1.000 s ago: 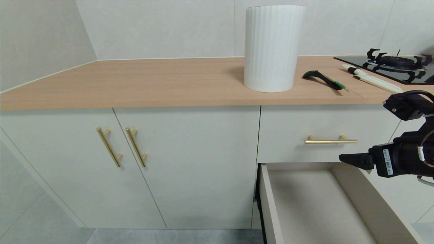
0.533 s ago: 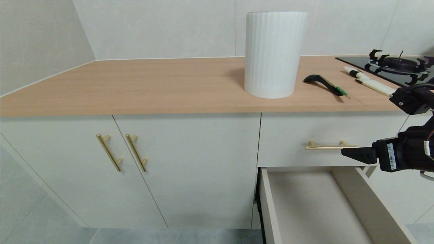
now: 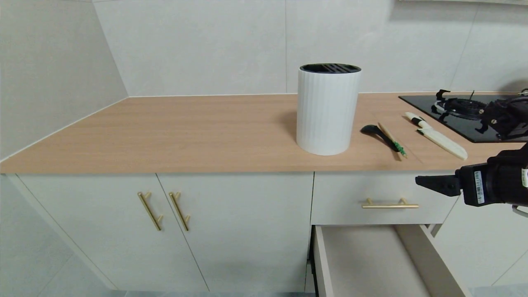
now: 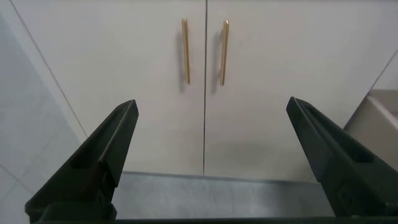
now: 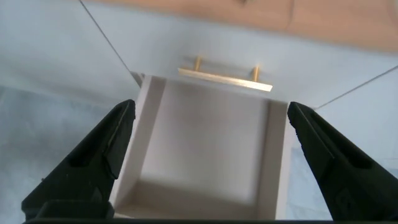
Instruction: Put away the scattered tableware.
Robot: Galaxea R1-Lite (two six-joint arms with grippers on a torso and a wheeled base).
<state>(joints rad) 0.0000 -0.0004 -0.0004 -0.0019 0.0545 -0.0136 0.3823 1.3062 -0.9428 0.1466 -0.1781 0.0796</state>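
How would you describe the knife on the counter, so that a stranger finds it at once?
Start at the wooden counter, near the black stove. The knife lies beside the stove; unlike the black spoon nearby, it is cream-white with a dark band.

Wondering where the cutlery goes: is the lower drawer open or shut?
Open. The lower drawer juts out beneath the shut upper drawer, and its bare pale floor shows from above.

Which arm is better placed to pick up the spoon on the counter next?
The right. The right gripper, open, hangs just below the counter edge on the side where the spoon lies, over the open drawer. The left gripper is low, facing the cabinet doors.
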